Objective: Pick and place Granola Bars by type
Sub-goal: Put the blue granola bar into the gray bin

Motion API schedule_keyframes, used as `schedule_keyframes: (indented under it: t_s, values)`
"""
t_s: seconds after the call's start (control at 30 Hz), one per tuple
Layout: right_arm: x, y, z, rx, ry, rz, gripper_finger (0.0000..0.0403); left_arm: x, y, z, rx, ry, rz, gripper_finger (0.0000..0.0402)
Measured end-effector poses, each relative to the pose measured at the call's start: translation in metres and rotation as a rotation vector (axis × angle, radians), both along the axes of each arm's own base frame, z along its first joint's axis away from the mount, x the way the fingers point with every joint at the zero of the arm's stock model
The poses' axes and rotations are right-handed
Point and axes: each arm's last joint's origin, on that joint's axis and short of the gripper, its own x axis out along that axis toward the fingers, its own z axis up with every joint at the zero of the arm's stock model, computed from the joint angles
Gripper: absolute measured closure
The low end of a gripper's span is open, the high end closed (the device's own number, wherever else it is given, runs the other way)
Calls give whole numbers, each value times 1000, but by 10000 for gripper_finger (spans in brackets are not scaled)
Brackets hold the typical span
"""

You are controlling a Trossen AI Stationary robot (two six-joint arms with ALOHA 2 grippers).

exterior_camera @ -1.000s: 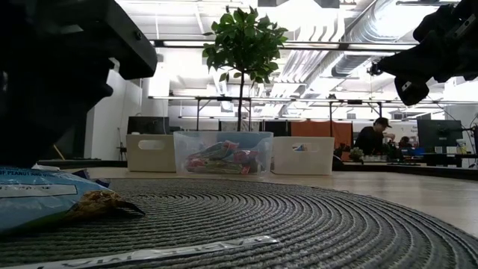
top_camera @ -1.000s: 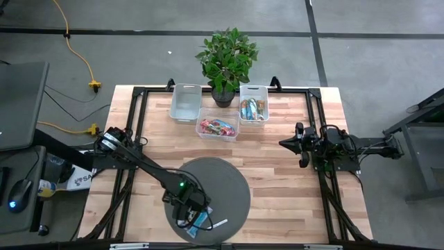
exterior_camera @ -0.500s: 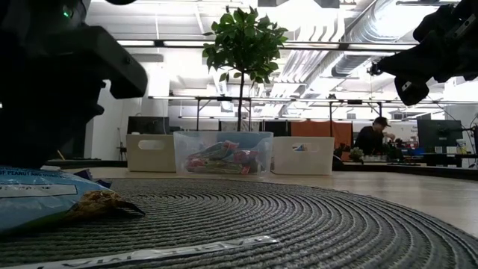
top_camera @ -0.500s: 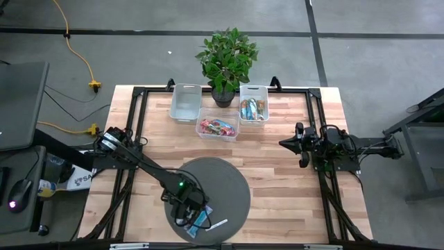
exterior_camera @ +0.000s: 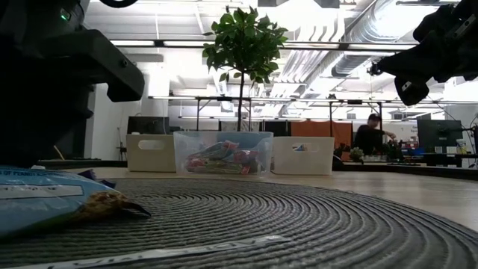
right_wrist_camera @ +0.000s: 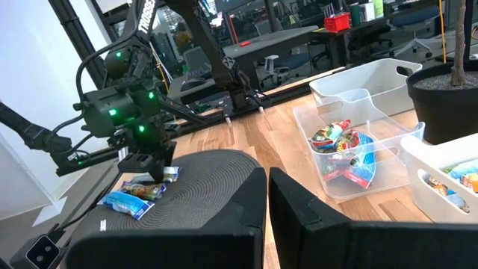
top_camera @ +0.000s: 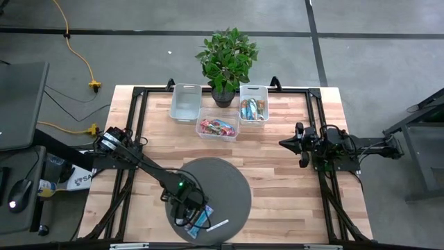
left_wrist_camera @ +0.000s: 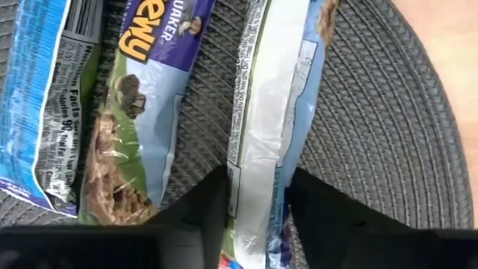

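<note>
Three granola bars [top_camera: 200,219] lie close together on the round grey mat [top_camera: 229,187], near its front left. My left gripper [top_camera: 189,210] points steeply down over them and is closing on the outermost bar [left_wrist_camera: 269,112]. The other two bars [left_wrist_camera: 142,97] [left_wrist_camera: 41,97] lie flat beside it. In the low view one blue bar [exterior_camera: 45,205] lies on the mat under the dark gripper body. My right gripper [top_camera: 286,144] waits shut and level above the table's right side, touching nothing. My left gripper is about to pinch the mostly white bar's two long edges [left_wrist_camera: 258,187] between its two fingers [left_wrist_camera: 213,209], coming from above and lying across the bar. The bar lies lengthwise on the mat, running away from the fingers.
At the table's far edge stand an empty white bin [top_camera: 186,102], a clear bin [top_camera: 218,128] of red-pink bars, a white bin [top_camera: 253,110] of tan-orange bars and a potted plant [top_camera: 225,59]. A thin white strip label [top_camera: 218,224] lies on the mat's near edge.
My left gripper has sunk a little onto the bars. In the low view the blue bar's tip has slid slightly along the mat.
</note>
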Motion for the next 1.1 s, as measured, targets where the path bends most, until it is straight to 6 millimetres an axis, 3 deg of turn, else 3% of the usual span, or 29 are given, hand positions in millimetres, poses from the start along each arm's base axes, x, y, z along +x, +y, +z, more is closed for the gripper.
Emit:
schedule_keyframes:
  t_s: [0.3, 0.5, 0.7, 0.9, 1.1]
  values:
    - [0, 0, 0, 0, 0, 0, 402, 0, 0, 0, 8, 8, 62, 336]
    - [0, 0, 0, 0, 0, 0, 402, 0, 2, 5, 24, -3, 172, 343]
    - [0, 0, 0, 0, 0, 0, 402, -1, 7, 18, 79, -52, 440, 344]
    - [0, 0, 0, 0, 0, 0, 402, -8, 11, 40, 42, -61, 599, 344]
    - [0, 0, 0, 0, 0, 0, 402, -22, 21, 75, -22, -100, 826, 344]
